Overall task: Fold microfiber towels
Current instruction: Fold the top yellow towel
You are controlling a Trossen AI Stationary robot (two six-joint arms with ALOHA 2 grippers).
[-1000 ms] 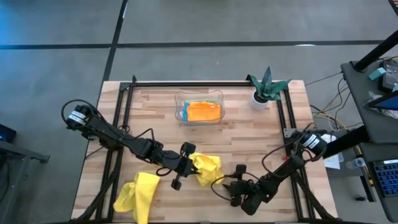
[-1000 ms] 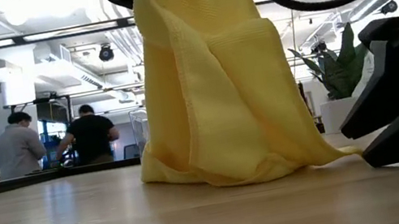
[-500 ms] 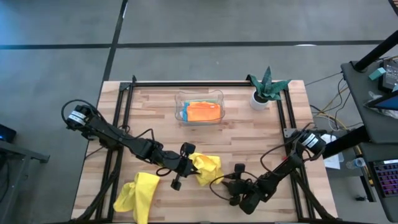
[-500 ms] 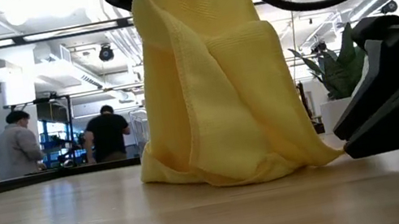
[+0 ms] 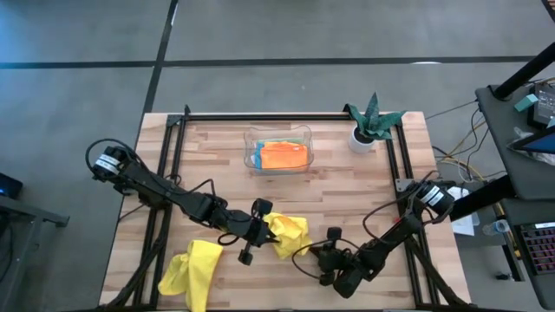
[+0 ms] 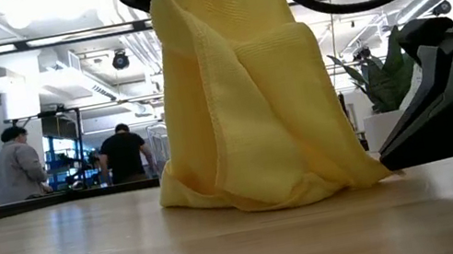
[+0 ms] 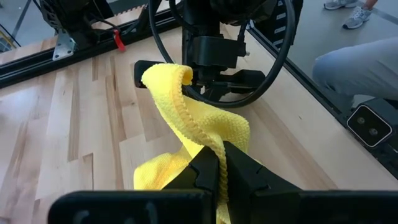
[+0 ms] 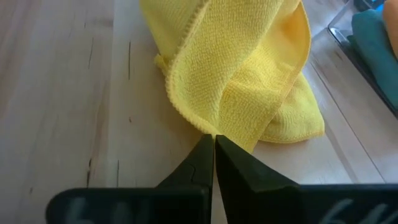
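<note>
Slid in and pinched shut since earlier: right pincer (image 5: 314,252) on low hem of raised bright yellow microfiber towel (image 5: 287,234). Left pincer (image 5: 263,229) clamped on top edge, likely tensioning for fold. Beyond: second yellow towel (image 5: 192,269) crumpled on tabletop (image 5: 347,182), clear plastic tray (image 5: 278,134).

One yellow towel (image 5: 289,234) is standing bunched near the table's front centre, its top lifted. Another yellow towel (image 5: 192,271) is lying crumpled front left. Orange towel (image 5: 284,154) and turquoise towel (image 5: 257,157) are resting folded far centre.
</note>
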